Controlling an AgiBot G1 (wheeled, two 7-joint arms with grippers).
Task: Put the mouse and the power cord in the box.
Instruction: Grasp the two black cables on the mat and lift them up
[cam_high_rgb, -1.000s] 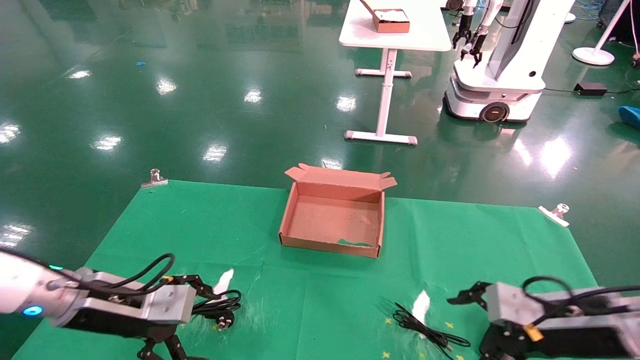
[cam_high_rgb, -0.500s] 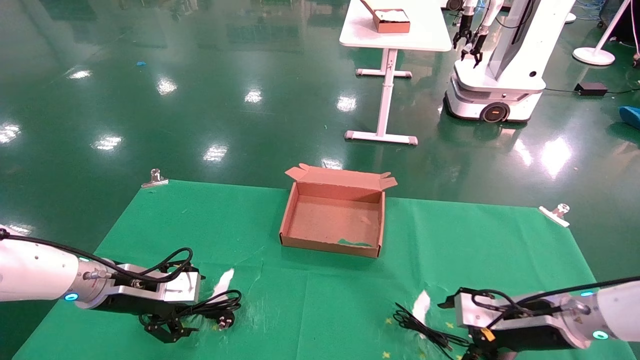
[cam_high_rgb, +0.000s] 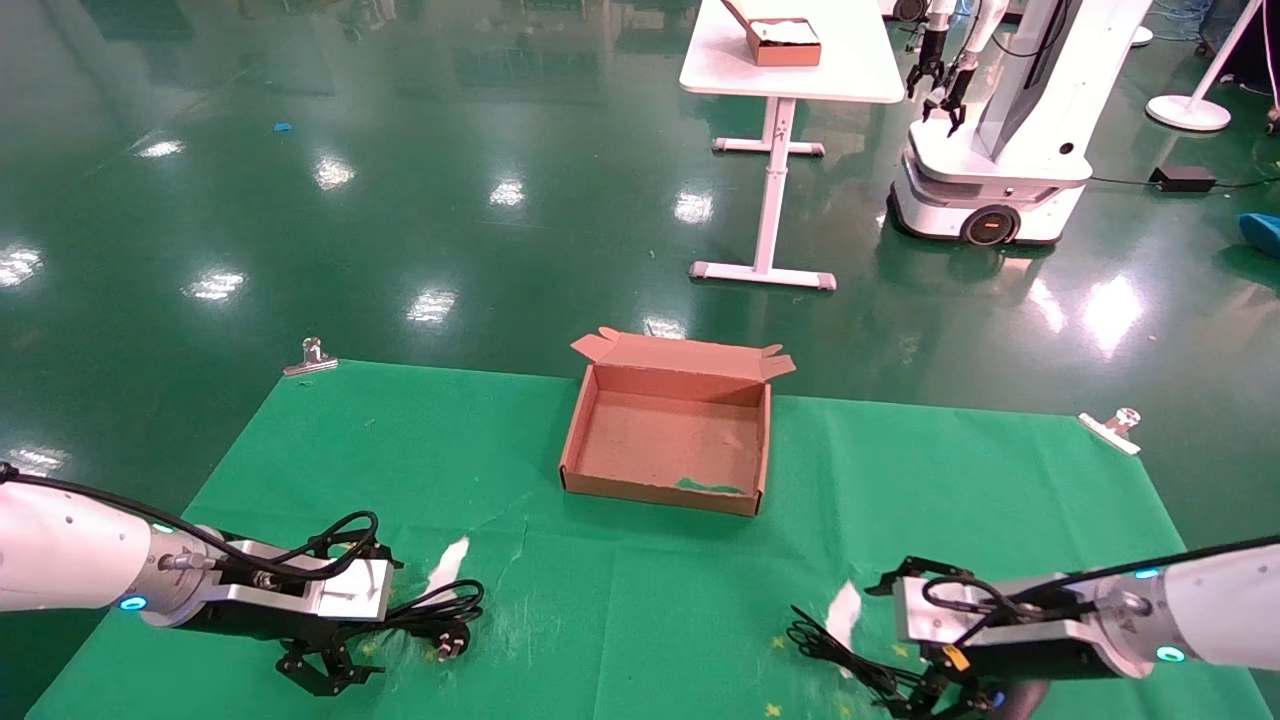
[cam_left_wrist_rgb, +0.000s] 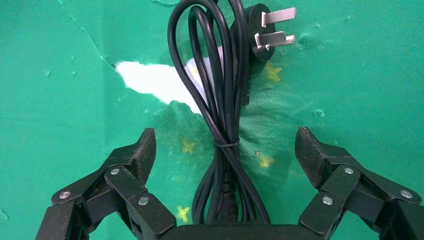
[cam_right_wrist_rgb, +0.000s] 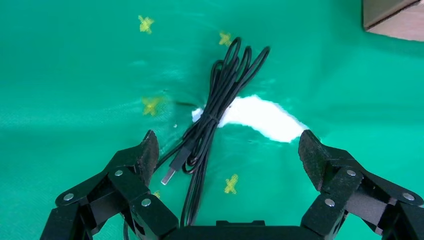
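Coiling in long tied loops, the power cord (cam_left_wrist_rgb: 225, 125) ends in a pinned plug.

A green cloth (cam_high_rgb: 930, 470) is covering the table, carrying the box (cam_high_rgb: 668, 490), the power cord (cam_high_rgb: 440, 610) and the mouse's cable (cam_high_rgb: 845, 655).

Black power cord (cam_left_wrist_rgb: 222, 100) on green cloth (cam_high_rgb: 900, 470) with yellow crosses; brown box (cam_high_rgb: 668, 425).
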